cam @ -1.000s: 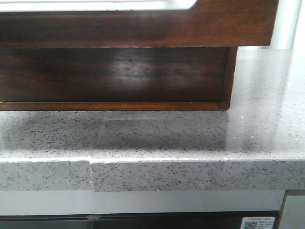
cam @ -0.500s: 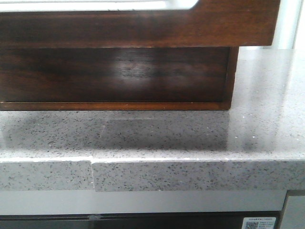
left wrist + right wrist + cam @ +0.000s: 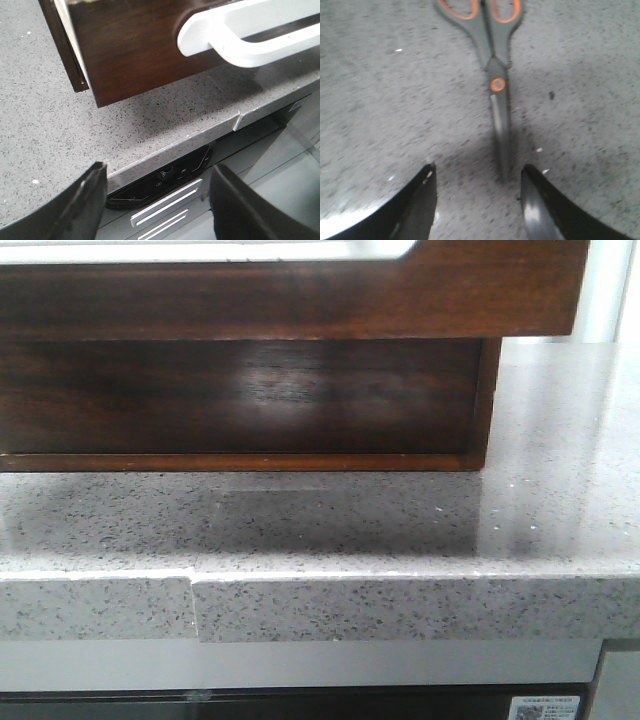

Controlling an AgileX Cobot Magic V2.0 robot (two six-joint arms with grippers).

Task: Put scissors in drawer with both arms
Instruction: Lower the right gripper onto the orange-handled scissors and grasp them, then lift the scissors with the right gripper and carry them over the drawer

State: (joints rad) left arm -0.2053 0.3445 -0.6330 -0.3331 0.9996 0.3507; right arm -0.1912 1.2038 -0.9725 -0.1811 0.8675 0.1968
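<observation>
On my left, the left gripper (image 3: 155, 200) hangs with its 2 fingers (image 3: 85, 205) spread wide and empty over the speckled grey worktop (image 3: 45, 125) edge, just beside the pulled-out drawer (image 3: 135, 50) with its white handle (image 3: 240, 35). The front view shows only the drawer's dark wood above the worktop, no scissors. Only my right wrist view shows the scissors (image 3: 492, 65): closed, flat on the worktop, long axis running from the grey-orange handles down to the tip, which points between the right gripper (image 3: 477, 200) fingers, parted and holding nothing.
</observation>
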